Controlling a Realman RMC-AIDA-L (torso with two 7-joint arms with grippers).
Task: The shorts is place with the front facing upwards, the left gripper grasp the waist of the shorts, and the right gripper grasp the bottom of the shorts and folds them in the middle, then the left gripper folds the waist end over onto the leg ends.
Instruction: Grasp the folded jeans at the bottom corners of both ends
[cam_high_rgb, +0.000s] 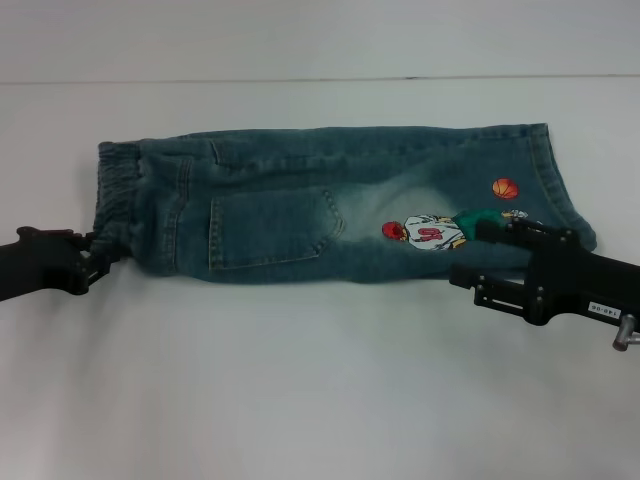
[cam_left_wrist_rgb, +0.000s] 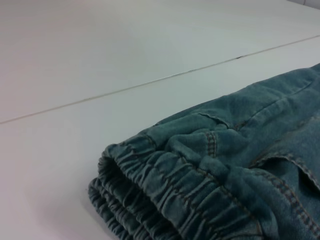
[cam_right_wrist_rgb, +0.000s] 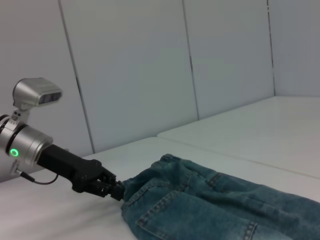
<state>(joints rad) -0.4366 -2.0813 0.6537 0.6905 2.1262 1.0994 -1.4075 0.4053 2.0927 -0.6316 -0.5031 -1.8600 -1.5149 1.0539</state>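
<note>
On the white table (cam_high_rgb: 300, 380), folded denim shorts (cam_high_rgb: 330, 200) lie lengthwise. Left gripper (cam_high_rgb: 95, 262) pinches the elastic waist (cam_high_rgb: 118, 200); right gripper (cam_high_rgb: 510, 232) sits over the leg hem, fingers open. Bare tabletop surrounds all edges.

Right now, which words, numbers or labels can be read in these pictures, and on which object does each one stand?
White sticker on the black right end effector: dark characters, too blurred to read.
Cartoon player patch on the blue denim shorts: red marking on its shirt, unreadable.
Nothing else carries text.
</note>
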